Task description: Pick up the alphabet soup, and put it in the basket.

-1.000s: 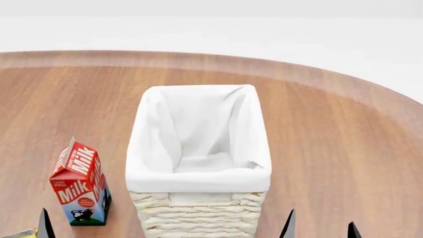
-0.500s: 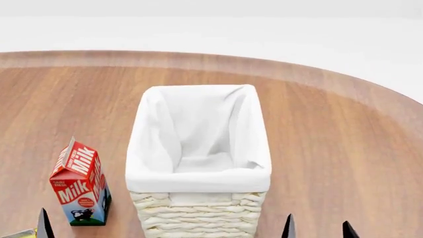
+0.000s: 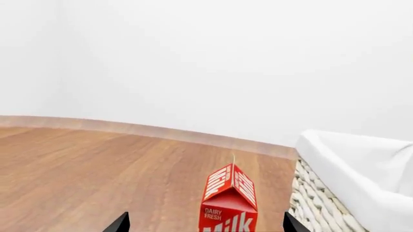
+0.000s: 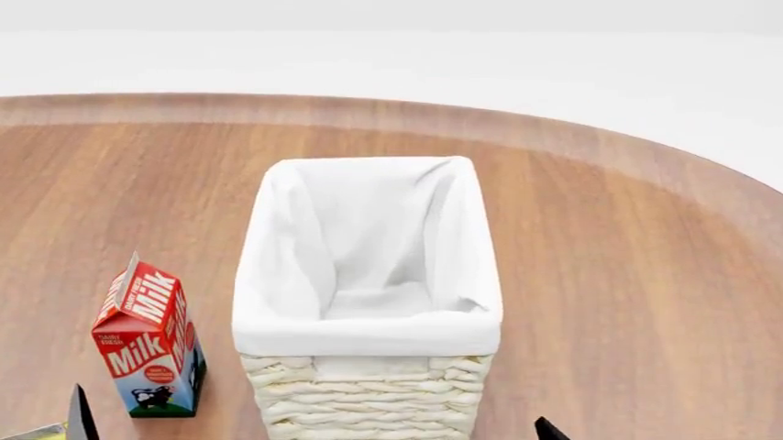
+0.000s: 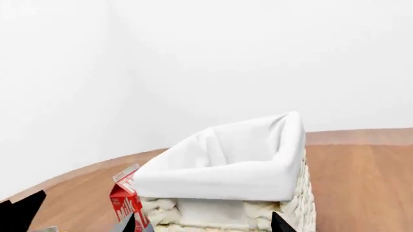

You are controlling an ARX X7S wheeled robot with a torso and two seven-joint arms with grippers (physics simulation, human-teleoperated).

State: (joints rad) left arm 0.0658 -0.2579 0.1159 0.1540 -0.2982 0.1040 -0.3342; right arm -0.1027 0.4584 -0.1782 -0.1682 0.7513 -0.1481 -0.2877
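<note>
The cream wicker basket [image 4: 367,335] with a white cloth liner stands in the middle of the round wooden table, and nothing shows inside it. The alphabet soup is out of view. My left gripper [image 3: 205,225] is open, its black fingertips [image 3: 120,224] far apart, with the milk carton ahead between them; the basket [image 3: 319,205] lies to one side. My right gripper [image 5: 205,224] is open too, facing the short end of the basket [image 5: 219,182]. In the head view only one tip of each gripper shows at the bottom edge.
A red milk carton [image 4: 149,341] stands upright left of the basket, seen also as the carton [image 3: 229,205] and the carton [image 5: 126,200]. A small pale yellowish object [image 4: 31,432] is cut off at the bottom left corner. The wooden table [image 4: 636,275] ends in a curved far edge.
In the head view the right gripper's two fingertips have sunk toward the bottom edge; only one small tip now shows. The left fingertip, the basket and the milk carton have not moved.
</note>
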